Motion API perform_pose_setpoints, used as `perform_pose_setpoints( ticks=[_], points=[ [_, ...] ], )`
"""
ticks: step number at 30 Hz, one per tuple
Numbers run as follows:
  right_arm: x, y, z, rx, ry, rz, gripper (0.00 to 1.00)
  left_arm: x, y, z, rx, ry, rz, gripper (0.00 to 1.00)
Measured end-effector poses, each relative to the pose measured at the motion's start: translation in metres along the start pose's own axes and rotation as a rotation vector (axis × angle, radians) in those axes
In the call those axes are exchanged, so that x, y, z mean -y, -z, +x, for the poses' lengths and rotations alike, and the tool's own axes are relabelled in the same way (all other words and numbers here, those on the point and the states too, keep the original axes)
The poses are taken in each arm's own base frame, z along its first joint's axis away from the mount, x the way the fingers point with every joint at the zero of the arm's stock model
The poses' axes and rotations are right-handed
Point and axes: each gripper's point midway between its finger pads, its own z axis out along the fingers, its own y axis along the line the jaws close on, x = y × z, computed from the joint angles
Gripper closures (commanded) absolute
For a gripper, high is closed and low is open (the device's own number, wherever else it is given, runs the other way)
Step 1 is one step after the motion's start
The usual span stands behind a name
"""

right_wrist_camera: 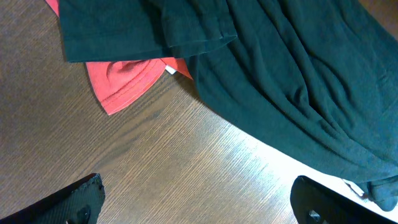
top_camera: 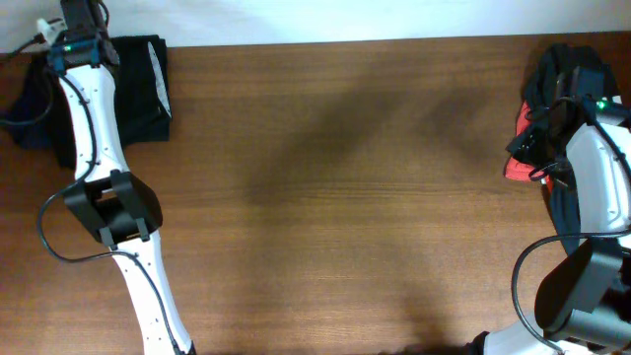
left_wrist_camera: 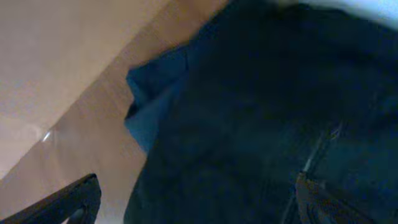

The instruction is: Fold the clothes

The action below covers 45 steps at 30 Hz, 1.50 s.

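A folded black garment with a whitish side strip (top_camera: pixel 148 84) lies at the table's far left corner, with a navy garment (top_camera: pixel 25 113) beside it at the left edge. My left gripper (top_camera: pixel 74 30) hovers over them, open; the left wrist view shows dark fabric (left_wrist_camera: pixel 261 112) and a navy piece (left_wrist_camera: pixel 152 93) close below the open jaws (left_wrist_camera: pixel 199 205). At the far right a pile of black clothes (top_camera: pixel 562 74) covers a red garment (top_camera: pixel 518 163). My right gripper (top_camera: pixel 552 123) is open above the edge of the red garment (right_wrist_camera: pixel 124 78) and black cloth (right_wrist_camera: pixel 298 81).
The brown wooden table (top_camera: pixel 345 197) spans the view between the two piles. The white wall runs along the far edge. Both arms' cables hang near the table's sides.
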Motion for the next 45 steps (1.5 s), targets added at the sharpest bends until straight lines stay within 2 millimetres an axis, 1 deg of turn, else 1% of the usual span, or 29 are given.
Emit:
perform_pose_setpoints(
  ticks=[1,2,3,4,5,7,9,12,14,16,17,18,19,20,21,24,26,29,32,33,34,37,38,39,40,41,42,44,45],
  points=[
    [0.0,0.0,0.0,0.0,0.0,0.0,0.01,0.003,0.005,0.013,-0.042,-0.047,-0.005,0.01],
    [0.0,0.0,0.0,0.0,0.0,0.0,0.01,0.002,0.007,0.02,-0.068,-0.073,-0.011,0.03],
    [0.0,0.0,0.0,0.0,0.0,0.0,0.01,-0.006,0.009,0.036,-0.132,-0.124,-0.031,0.04],
    [0.0,0.0,0.0,-0.001,0.001,0.0,0.01,-0.014,0.007,0.045,-0.176,-0.147,-0.043,0.08],
    [0.0,0.0,0.0,0.0,0.0,0.0,0.01,-0.022,0.004,0.051,-0.21,-0.149,-0.039,0.08],
    [0.0,0.0,0.0,0.0,0.001,0.0,0.01,-0.038,-0.012,0.067,-0.329,-0.101,0.052,0.08],
    [0.0,0.0,0.0,0.0,0.001,0.0,0.01,-0.067,-0.037,0.078,-0.453,0.031,0.187,0.08],
    [0.0,0.0,0.0,0.0,0.001,0.0,0.01,-0.082,-0.047,0.083,-0.493,0.035,0.272,0.07],
    [0.0,0.0,0.0,0.0,0.001,0.0,0.01,-0.073,-0.055,0.092,-0.506,-0.031,0.316,0.07],
    [0.0,0.0,0.0,0.0,0.0,0.0,0.01,-0.053,-0.072,0.115,-0.551,-0.09,0.373,0.08],
    [0.0,0.0,0.0,0.0,0.001,0.0,0.01,-0.045,-0.083,0.128,-0.573,-0.103,0.389,0.16],
    [0.0,0.0,0.0,0.0,0.0,0.0,0.01,-0.041,-0.088,0.132,-0.577,-0.107,0.401,0.37],
    [0.0,0.0,0.0,0.0,0.0,0.0,0.01,-0.038,-0.088,0.129,-0.563,-0.12,0.417,0.59],
    [0.0,0.0,0.0,0.0,0.001,0.0,0.01,-0.037,-0.088,0.129,-0.561,-0.123,0.425,0.71],
    [0.0,0.0,0.0,0.0,0.0,0.0,0.01,-0.035,-0.088,0.128,-0.554,-0.134,0.435,1.0],
    [0.0,0.0,0.0,0.0,0.001,0.0,0.01,-0.034,-0.088,0.127,-0.544,-0.147,0.435,0.99],
    [0.0,0.0,0.0,0.0,0.0,0.0,0.01,-0.038,-0.088,0.126,-0.55,-0.123,0.393,0.99],
    [0.0,0.0,0.0,0.0,0.001,0.0,0.01,-0.046,-0.078,0.117,-0.541,-0.074,0.321,1.0],
    [0.0,0.0,0.0,0.0,0.0,0.0,0.01,-0.067,-0.041,0.069,-0.415,-0.051,0.251,0.99],
    [0.0,0.0,0.0,0.0,0.001,0.0,0.01,-0.071,-0.032,0.058,-0.376,-0.061,0.211,1.0],
    [0.0,0.0,0.0,0.0,0.001,0.0,0.01,-0.072,-0.03,0.055,-0.356,-0.07,0.182,0.98],
    [0.0,0.0,0.0,0.0,0.001,0.0,0.01,-0.078,-0.035,0.038,-0.282,-0.056,0.119,0.92],
    [0.0,0.0,0.0,0.0,0.001,0.0,0.01,-0.08,-0.037,0.035,-0.27,-0.049,0.111,0.88],
    [0.0,0.0,0.0,0.0,0.0,0.0,0.01,-0.08,-0.04,0.028,-0.242,-0.035,0.107,0.29],
    [0.0,0.0,0.0,0.0,0.001,0.0,0.01,-0.079,-0.045,0.024,-0.221,-0.023,0.103,0.13],
    [0.0,0.0,0.0,0.0,0.0,0.0,0.01,-0.078,-0.048,0.024,-0.215,-0.021,0.098,0.03],
    [0.0,0.0,0.0,0.0,0.0,0.0,0.01,-0.077,-0.054,0.027,-0.22,-0.023,0.09,0.01],
    [0.0,0.0,0.0,0.0,0.0,0.0,0.01,-0.075,-0.064,0.045,-0.272,-0.047,0.075,0.01],
    [0.0,0.0,0.0,0.0,0.001,0.0,0.01,-0.076,-0.06,0.056,-0.313,-0.073,0.07,0.02]
  ],
)
